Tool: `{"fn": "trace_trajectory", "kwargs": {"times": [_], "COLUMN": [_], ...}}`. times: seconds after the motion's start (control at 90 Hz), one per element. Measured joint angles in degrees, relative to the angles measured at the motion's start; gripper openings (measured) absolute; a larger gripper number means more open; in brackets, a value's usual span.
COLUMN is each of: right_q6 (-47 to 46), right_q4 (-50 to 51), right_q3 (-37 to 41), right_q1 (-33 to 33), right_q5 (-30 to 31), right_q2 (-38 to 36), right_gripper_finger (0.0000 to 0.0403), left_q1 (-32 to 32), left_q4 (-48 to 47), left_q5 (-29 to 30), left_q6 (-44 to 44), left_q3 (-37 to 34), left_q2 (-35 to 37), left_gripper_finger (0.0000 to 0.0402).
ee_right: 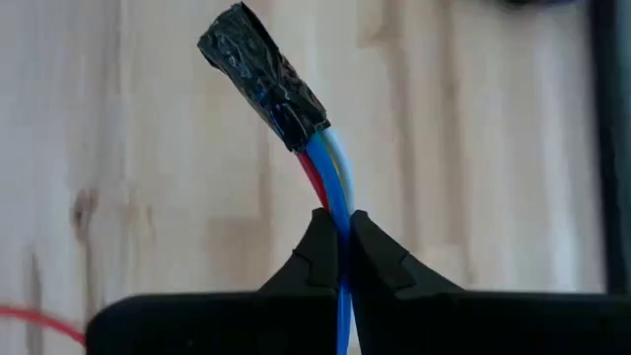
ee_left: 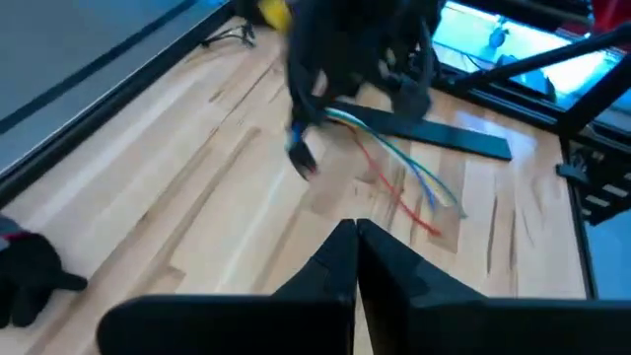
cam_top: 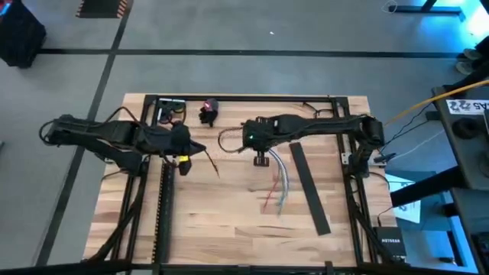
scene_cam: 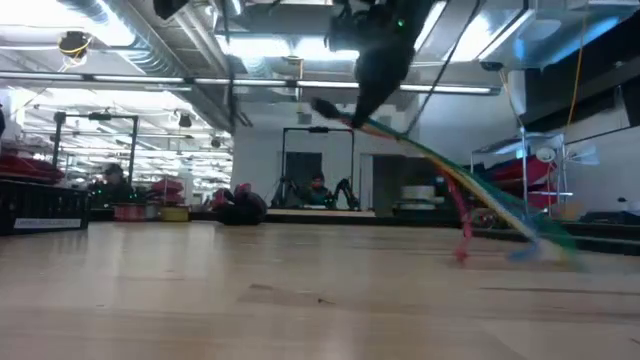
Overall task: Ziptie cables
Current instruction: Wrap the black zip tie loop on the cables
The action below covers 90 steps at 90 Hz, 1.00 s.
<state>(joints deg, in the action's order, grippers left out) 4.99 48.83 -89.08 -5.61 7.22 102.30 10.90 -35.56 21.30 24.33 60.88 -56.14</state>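
The cables are a thin bundle of blue, red, white and green wires with one end wrapped in black tape. My right gripper is above the table's middle, shut on them. In the low view the cables slant from the gripper down to the table. My left gripper hovers over the left half of the table with its fingers shut. In the high view a thin dark strip runs from its tip toward the near edge. I cannot tell whether the gripper touches it. My right gripper pinches the bundle between its two fingertips just behind the taped end, which sticks out past the fingers. The wires run back along the fingers. The held end is lifted clear, and the free ends rest on the table.
A long flat black bar lies on the wood to the right of the cables. A dark object sits at the far edge. Black frame rails run along the table's left and right sides. Bare wood shows at the near middle.
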Motion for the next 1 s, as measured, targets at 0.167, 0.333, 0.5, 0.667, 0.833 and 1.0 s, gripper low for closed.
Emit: {"fn": "trace_trajectory", "kwargs": {"times": [0.167,0.333,0.5,0.667,0.833,1.0], "right_q6": [-0.1,-0.6,-0.9,-1.0,-1.3,-1.4], "right_q4": [-6.5,-10.2,-10.7,-11.5,-11.3,-12.8], "right_q3": [0.0,0.0,0.0,0.0,0.0,0.0], "right_q1": [-0.1,0.0,0.1,0.5,0.5,0.3], "right_q5": [0.1,0.1,-0.7,-1.2,-1.4,-1.4], "right_q2": [-0.8,0.2,0.8,1.9,2.6,2.6], "right_gripper_finger": [0.0003,0.0003,0.0003,0.0003,0.0003,0.0003], "left_q1": [-0.1,-0.2,-1.0,-2.0,-2.1,-2.3], "left_q4": [7.0,10.9,11.0,11.9,12.5,12.9], "left_q5": [0.0,0.0,1.9,2.4,2.7,2.9], "left_q6": [-2.7,-5.0,-5.5,-6.2,-7.3,-7.2], "left_q3": [-1.7,-2.0,-2.0,-2.0,-2.0,-2.0], "left_q2": [-0.7,-0.8,-1.0,-1.1,-1.0,-1.0], "left_gripper_finger": [0.0000,0.0000,0.0000,0.0000,0.0000,0.0000]}}
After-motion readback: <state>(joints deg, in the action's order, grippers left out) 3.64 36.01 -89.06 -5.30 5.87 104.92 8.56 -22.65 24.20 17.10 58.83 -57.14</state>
